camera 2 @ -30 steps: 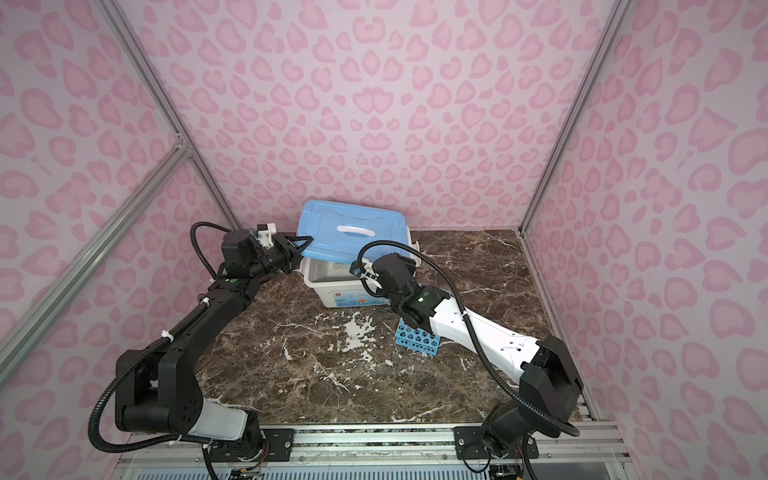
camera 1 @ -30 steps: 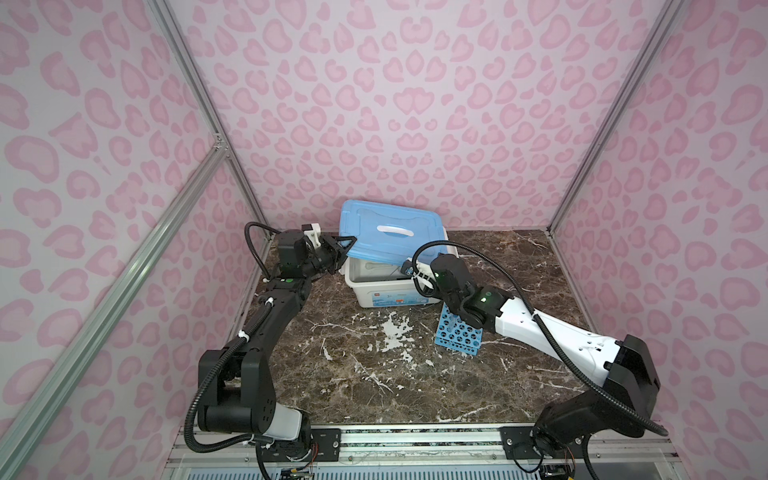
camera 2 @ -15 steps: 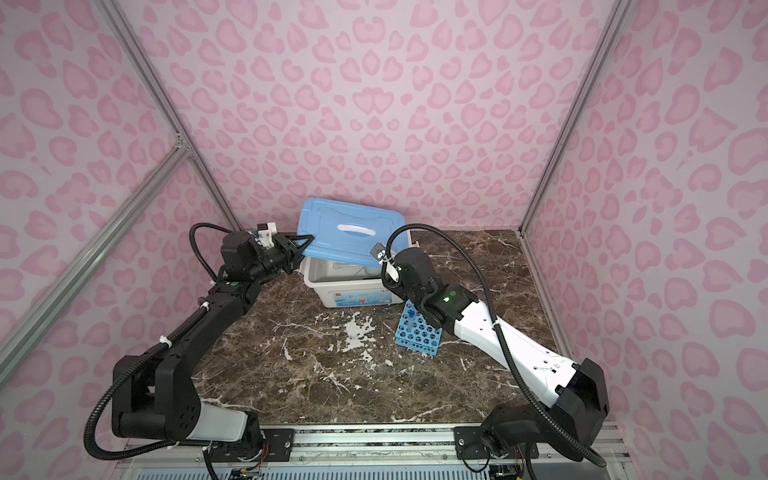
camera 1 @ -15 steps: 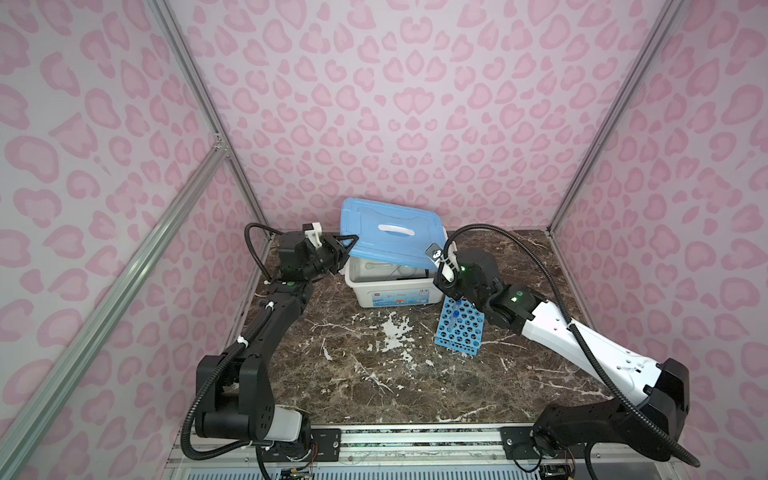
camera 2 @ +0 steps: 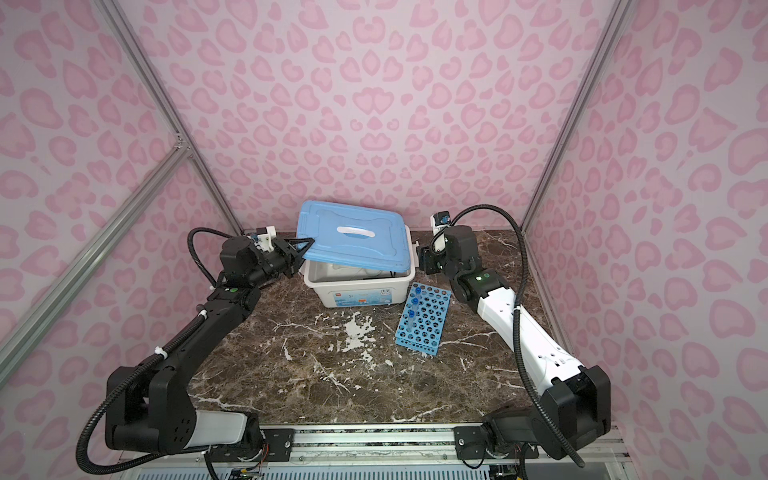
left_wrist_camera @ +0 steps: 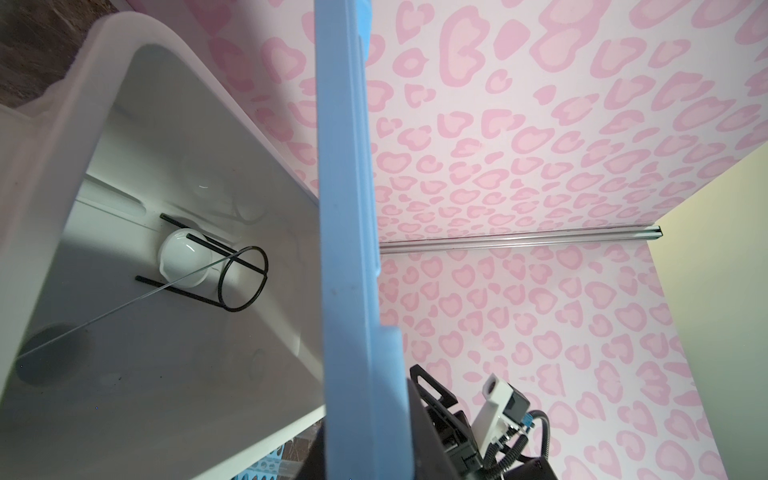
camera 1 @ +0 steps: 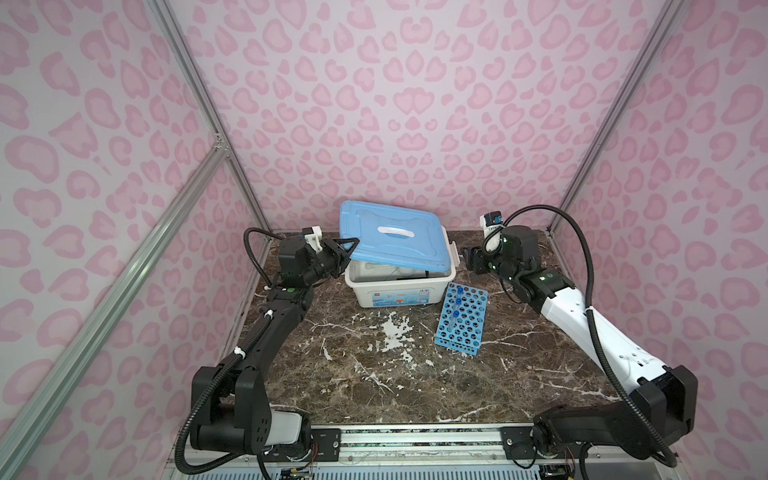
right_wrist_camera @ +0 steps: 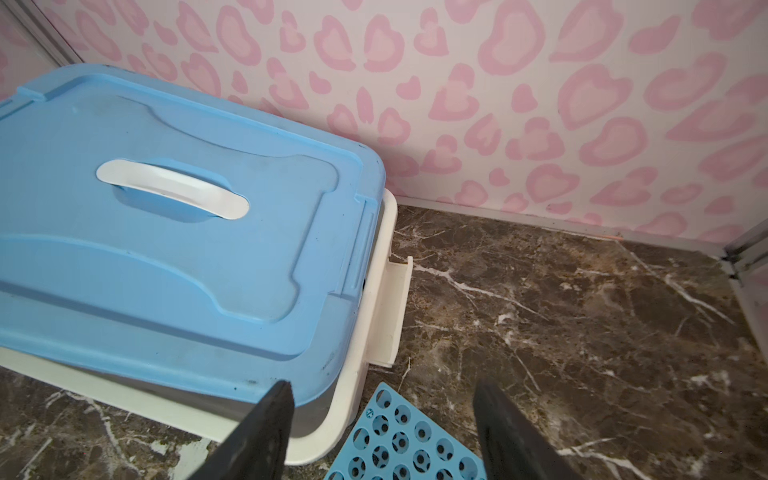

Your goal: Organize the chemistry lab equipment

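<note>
Rack (camera 1: pixel 461 328), holding three tubes (camera 1: pixel 456 311), lies on the bench (camera 1: pixel 374 374) just before the box (camera 1: pixel 399 295). Inside the box: stand (left_wrist_camera: pixel 243 278) and cup (left_wrist_camera: pixel 185 259). Left tool (camera 1: pixel 348 246) pinches the lid (camera 1: pixel 395 245) (tilted over the box); right tool (right_wrist_camera: pixel 383 387) gapes empty beside the box.

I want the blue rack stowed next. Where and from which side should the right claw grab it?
Take the blue perforated rack by its long edge on the right arm's side, coming down from above. The three capped tubes sit along the opposite long edge and the white box crowds the far end, so that edge is likely freest. The right claw stands open.
</note>
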Motion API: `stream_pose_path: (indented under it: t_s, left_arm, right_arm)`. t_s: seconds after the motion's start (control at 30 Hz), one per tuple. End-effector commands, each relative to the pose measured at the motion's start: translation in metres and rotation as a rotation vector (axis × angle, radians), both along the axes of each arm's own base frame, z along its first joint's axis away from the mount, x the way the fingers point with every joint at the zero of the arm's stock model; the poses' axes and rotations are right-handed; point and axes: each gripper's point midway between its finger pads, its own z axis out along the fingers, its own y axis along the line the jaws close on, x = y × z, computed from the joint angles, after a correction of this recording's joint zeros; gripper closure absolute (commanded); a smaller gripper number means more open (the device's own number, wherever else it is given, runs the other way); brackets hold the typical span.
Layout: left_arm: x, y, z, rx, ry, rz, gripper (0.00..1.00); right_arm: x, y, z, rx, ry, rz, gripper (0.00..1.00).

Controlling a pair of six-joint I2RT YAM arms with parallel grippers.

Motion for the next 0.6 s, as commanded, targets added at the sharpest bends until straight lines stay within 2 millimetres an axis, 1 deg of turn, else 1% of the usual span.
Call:
stream_pose_path:
  t_s: [0.0, 0.1, 0.23, 0.3, 0.4, 0.57]
  left_arm:
    - [-0.003, -0.002, 0.014, -0.015, -0.050, -0.005, 0.92]
    - [-0.003, -0.003, 0.019, -0.019, -0.064, -0.010, 0.93]
    - [-0.003, -0.004, 0.026, -0.038, -0.082, -0.008, 0.92]
    - [-0.003, -0.004, 0.033, -0.051, -0.098, -0.007, 0.93]
    - [-0.004, -0.006, 0.043, -0.052, -0.118, -0.012, 0.93]
    - [-0.006, -0.008, 0.050, -0.055, -0.136, -0.014, 0.92]
  right_arm:
    - [-0.001, 0.013, -0.012, 0.133, 0.083, 0.029, 0.30]
    - [0.001, 0.012, -0.026, 0.174, 0.139, 0.019, 0.30]
    - [0.002, 0.017, -0.038, 0.246, 0.194, 0.050, 0.30]
    - [0.002, 0.020, -0.042, 0.287, 0.208, 0.071, 0.31]
    - [0.003, 0.020, -0.043, 0.324, 0.202, 0.064, 0.30]
    - [0.001, 0.016, -0.043, 0.352, 0.201, 0.057, 0.30]
